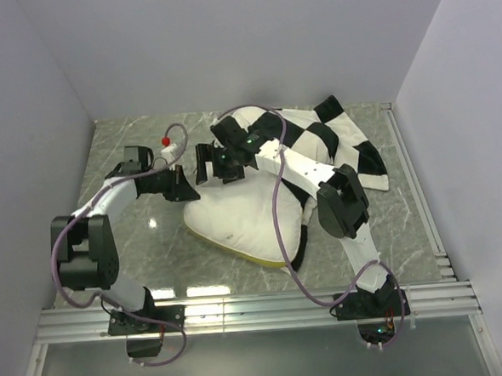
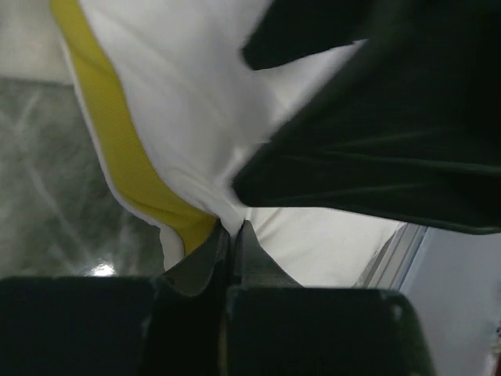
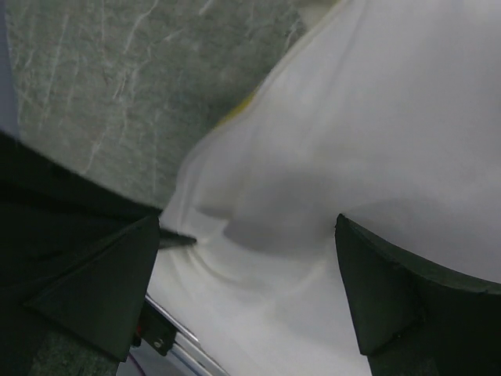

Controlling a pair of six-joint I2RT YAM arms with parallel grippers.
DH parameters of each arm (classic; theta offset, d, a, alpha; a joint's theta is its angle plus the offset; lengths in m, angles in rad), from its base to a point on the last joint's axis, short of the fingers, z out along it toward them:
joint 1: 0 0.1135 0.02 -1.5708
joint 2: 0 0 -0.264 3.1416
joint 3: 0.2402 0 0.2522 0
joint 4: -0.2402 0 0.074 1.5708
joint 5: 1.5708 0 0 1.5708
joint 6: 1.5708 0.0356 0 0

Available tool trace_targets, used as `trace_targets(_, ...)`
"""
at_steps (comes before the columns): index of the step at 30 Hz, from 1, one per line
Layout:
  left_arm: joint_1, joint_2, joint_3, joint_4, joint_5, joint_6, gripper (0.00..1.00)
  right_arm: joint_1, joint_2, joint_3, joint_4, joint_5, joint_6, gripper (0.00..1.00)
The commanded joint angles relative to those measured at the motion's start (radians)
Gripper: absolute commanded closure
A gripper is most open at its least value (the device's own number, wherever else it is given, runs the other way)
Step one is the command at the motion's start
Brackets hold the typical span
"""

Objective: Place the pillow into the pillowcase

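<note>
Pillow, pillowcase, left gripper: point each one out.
pillow (image 1: 236,219), top view, middle of its cream face.
pillowcase (image 1: 337,132), top view, a checkered fold at the far right.
left gripper (image 2: 232,229), left wrist view, fingertips shut on the pillow's edge.

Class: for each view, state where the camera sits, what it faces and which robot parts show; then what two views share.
Top external: high behind the arms, looking down at the table, pillow and pillowcase; both arms show.
Left wrist: on the left arm, facing the pillow's yellow band; the left gripper is pinched shut on the pillow's edge.
Right wrist: on the right arm, facing down onto the pillow; the right gripper is open.
Shared: both wrist views show the pillow and table.
</note>
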Motion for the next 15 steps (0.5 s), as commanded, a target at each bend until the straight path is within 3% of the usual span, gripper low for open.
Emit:
trace_targets(1,-0.086,-0.109,-0.04,0.091,0.074,0.046,0.99,-0.004,0.007,0.009,0.05,-0.016,0.084,0.0)
trace_targets(6,-0.201,-0.224,-0.1,0.188,0.014,0.06,0.99,-0.016,0.023,-0.026,0.048,-0.023,0.093,0.0)
trace_targets(10,-0.223,-0.243,-0.066,0.215,-0.023,0.043,0.99,-0.018,0.033,-0.067,0.044,-0.04,0.067,0.0)
trace_targets(13,-0.223,-0.24,-0.033,0.198,-0.046,0.061,1.0,-0.022,0.043,-0.122,0.041,-0.103,0.035,0.12)
trace_targets(15,-0.223,-0.248,-0.023,0.2,-0.055,0.066,1.0,-0.027,0.047,-0.159,0.05,-0.152,0.014,0.43)
